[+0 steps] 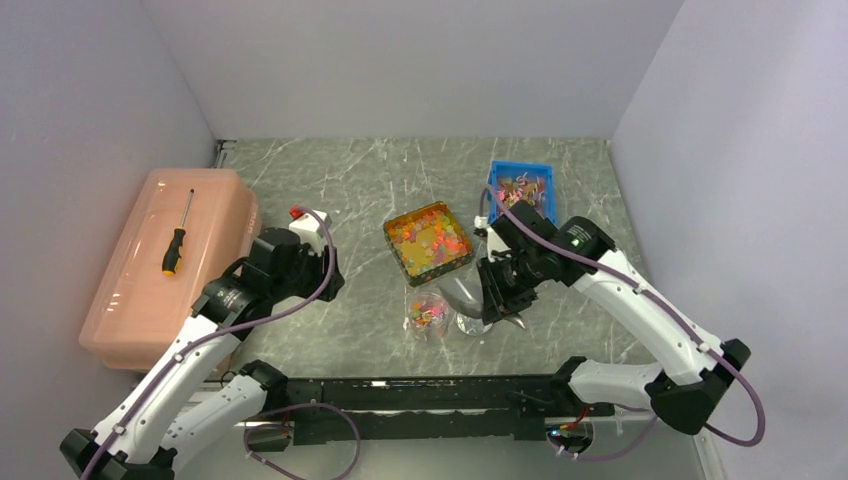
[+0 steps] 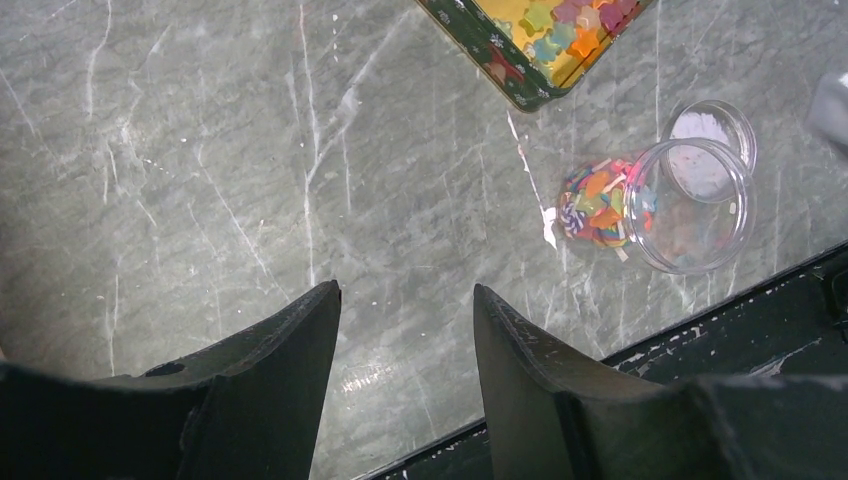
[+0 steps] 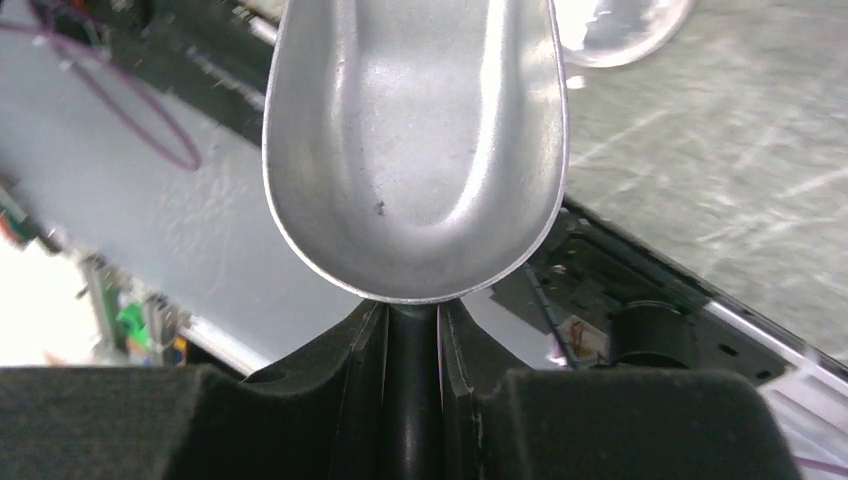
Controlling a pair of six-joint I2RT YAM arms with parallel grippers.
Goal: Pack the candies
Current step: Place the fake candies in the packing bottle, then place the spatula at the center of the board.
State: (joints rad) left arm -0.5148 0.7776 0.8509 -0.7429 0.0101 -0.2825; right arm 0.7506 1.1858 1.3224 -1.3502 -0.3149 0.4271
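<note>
The right hand (image 3: pixel 412 322) gripped the handle of an empty scoop (image 3: pixel 415 150), near a clear jar (image 1: pixel 428 315). The left hand (image 2: pixel 405 330) hung over the desk (image 2: pixel 200 150), jaws apart, holding nothing. Candies (image 1: pixel 428 238) filled a tin (image 1: pixel 397 262) mid-desk; some sat in the jar.

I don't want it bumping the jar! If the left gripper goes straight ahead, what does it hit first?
Probably bare table; the left gripper aims at it, with the jar off to the side.
</note>
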